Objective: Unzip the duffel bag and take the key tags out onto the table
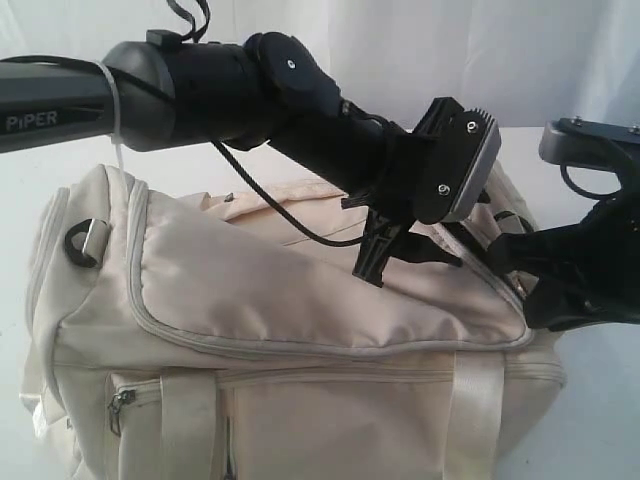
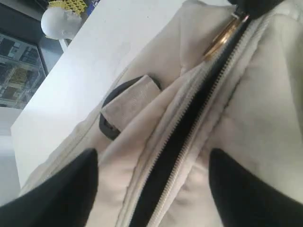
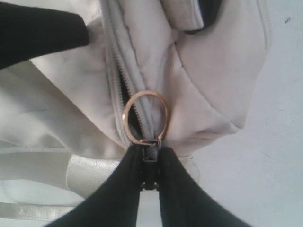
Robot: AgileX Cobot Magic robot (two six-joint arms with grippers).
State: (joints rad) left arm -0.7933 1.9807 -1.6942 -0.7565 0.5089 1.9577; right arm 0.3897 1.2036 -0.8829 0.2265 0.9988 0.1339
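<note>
The cream duffel bag [image 1: 300, 290] fills the near part of the white table [image 1: 600, 420]. Its top zipper [image 2: 189, 132] is parted into a dark slit with nothing visible inside. My left gripper [image 2: 152, 156] hangs open just above the bag, one finger on each side of that slit. At the bag's right end, my right gripper [image 3: 150, 151] is shut on the dark zipper pull [image 3: 150, 158], which carries a gold ring [image 3: 144, 116]. The key tags are hidden.
A black D-ring [image 2: 111, 127] on a fabric tab sits beside the zipper. A satin strap [image 1: 475, 410] runs down the bag's front, near a side-pocket zipper pull [image 1: 120, 400]. Past the table edge are a white round object [image 2: 59, 21] and shelving [image 2: 14, 66].
</note>
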